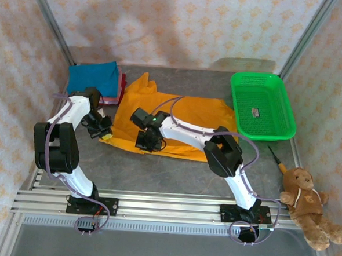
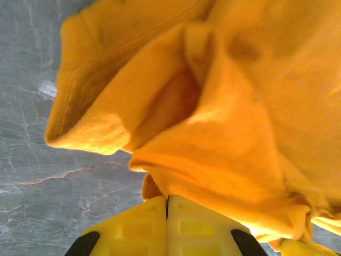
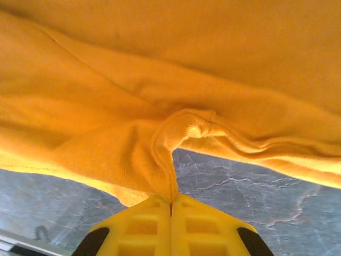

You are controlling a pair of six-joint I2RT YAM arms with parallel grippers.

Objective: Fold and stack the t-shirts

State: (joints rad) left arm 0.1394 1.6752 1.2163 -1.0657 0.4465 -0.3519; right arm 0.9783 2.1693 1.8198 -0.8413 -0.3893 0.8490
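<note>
Step in hand: judged as the opening fold of the orange t-shirt (image 1: 177, 119), gripped at two spots along the near edge, nothing turned over yet.
Orange t-shirt: lay spread and rumpled across the middle of the worktop (image 1: 174, 174), just beside the folded pile at the back left, close up to the green basket (image 1: 235, 103) on the right (touching it or not, impossible to tell).
Left hand (image 1: 101, 129): fingers pressed flat together on the near-left corner, with a thick hemmed fold of orange bulging up right off the tips in the wrist view. Pinched, no gap at all.
Right hand (image 1: 147, 143): clamped tight on the near hem further along, with a ridge of cloth drawn up into the closed tips and grey worktop bare beneath the sagging edge.
Pile so far: blue t-shirt (image 1: 93, 77) folded square in the back-left corner, on top of a red t-shirt (image 1: 122, 87) peeking out at the side.
Next move, as a judgement: called for lifting both grips together and level, then carrying the near edge over toward the far edge without letting the middle droop.
Watch-out: uneven lift likely to drag the whole shirt instead of folding it.
Bystanders: teddy bear (image 1: 303, 200) at the near right, well apart from the cloth.
</note>
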